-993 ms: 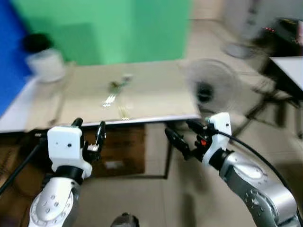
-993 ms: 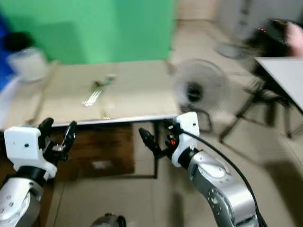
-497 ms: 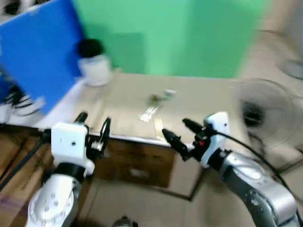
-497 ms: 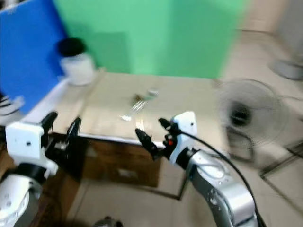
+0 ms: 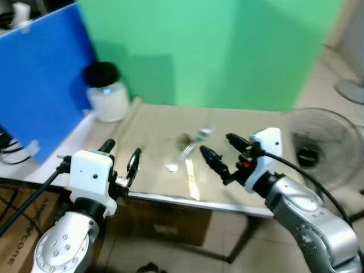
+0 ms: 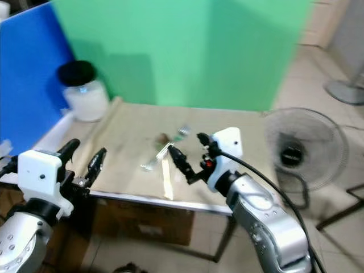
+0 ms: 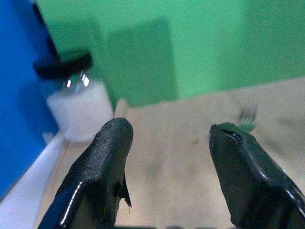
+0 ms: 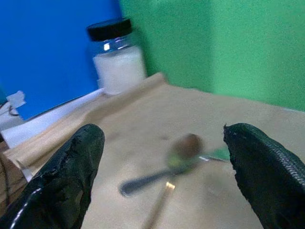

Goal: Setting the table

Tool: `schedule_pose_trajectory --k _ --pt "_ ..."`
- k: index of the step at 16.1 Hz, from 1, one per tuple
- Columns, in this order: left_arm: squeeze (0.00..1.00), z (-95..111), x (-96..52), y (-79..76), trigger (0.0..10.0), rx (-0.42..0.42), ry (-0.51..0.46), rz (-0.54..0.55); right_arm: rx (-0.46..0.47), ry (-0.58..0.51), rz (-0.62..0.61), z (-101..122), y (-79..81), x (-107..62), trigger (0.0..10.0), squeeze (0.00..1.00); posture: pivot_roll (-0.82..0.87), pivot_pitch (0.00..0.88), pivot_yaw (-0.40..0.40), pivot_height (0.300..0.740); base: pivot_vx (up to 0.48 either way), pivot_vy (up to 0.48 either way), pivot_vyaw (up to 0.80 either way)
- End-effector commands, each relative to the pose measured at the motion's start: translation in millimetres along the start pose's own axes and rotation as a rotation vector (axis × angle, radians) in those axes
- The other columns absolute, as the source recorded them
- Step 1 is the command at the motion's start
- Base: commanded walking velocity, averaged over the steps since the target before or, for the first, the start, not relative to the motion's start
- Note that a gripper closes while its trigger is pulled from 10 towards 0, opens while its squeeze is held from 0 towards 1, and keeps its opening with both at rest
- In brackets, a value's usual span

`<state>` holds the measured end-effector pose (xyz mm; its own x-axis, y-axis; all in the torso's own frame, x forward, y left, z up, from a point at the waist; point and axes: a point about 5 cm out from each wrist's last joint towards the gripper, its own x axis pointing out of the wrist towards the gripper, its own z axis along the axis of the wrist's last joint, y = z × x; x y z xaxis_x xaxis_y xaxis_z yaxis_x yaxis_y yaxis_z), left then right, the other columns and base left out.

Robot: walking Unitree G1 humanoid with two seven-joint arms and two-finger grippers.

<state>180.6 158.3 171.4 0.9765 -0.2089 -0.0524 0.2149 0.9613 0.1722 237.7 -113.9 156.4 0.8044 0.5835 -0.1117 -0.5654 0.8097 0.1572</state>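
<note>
- We see the cutlery (image 5: 187,149) lying mid-desk (image 5: 153,125), a spoon and a fork as far as the blur lets us tell.
- Our right claw (image 5: 223,154) hangs just right of it, fingers spread.
- Our left claw (image 5: 121,162) waits spread at the near-left edge.
- We judge these pieces light, stiff, thin and slippery; best pinched across the handle (image 8: 143,180).
- A white jar (image 5: 105,94) stands far left.

Both arms are silver, rounded metallic shells with small dimpled screw holes near the joints. Each wrist carries a boxy white housing; the left one has a small dark dot on its face. Left pincer (image 5: 121,163) and right pincer (image 5: 224,153): two long black textured fingers each. Black cables run along both arms. Small red mark on the right wrist.
</note>
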Motion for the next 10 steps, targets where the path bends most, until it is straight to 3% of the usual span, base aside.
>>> schedule_pose_trajectory --k 1,6,8,9,10 --pt "0.0 -3.8 0.4 -0.1 10.0 0.0 0.025 -0.028 -0.02 0.019 -0.013 -0.6 -2.9 0.5 10.0 0.0 -0.01 0.061 0.018 0.74 0.0 0.0 0.0" --pt "0.0 -23.1 -4.8 15.8 10.0 0.089 0.14 0.02 -0.036 0.03 -0.048 -0.2 -12.0 0.5 10.0 0.0 -0.01 0.062 0.004 0.74 0.0 0.0 0.0" --pt "0.0 -29.6 15.3 17.8 10.0 0.084 0.161 -0.08 -0.056 0.062 -0.079 -2.6 -17.1 2.1 10.0 0.0 -0.02 0.053 0.001 0.74 0.0 0.0 0.0" --pt "0.12 -32.0 21.3 17.7 10.0 0.038 0.159 -0.119 -0.052 0.071 -0.094 -3.0 -19.8 2.2 10.0 0.0 -0.02 0.048 0.002 0.74 0.0 0.0 0.0" --pt "1.0 -32.9 24.7 16.9 10.0 0.007 0.157 -0.147 -0.051 0.077 -0.103 -3.2 -22.0 2.0 10.0 0.0 -0.03 0.045 0.001 0.74 0.0 0.0 0.0"
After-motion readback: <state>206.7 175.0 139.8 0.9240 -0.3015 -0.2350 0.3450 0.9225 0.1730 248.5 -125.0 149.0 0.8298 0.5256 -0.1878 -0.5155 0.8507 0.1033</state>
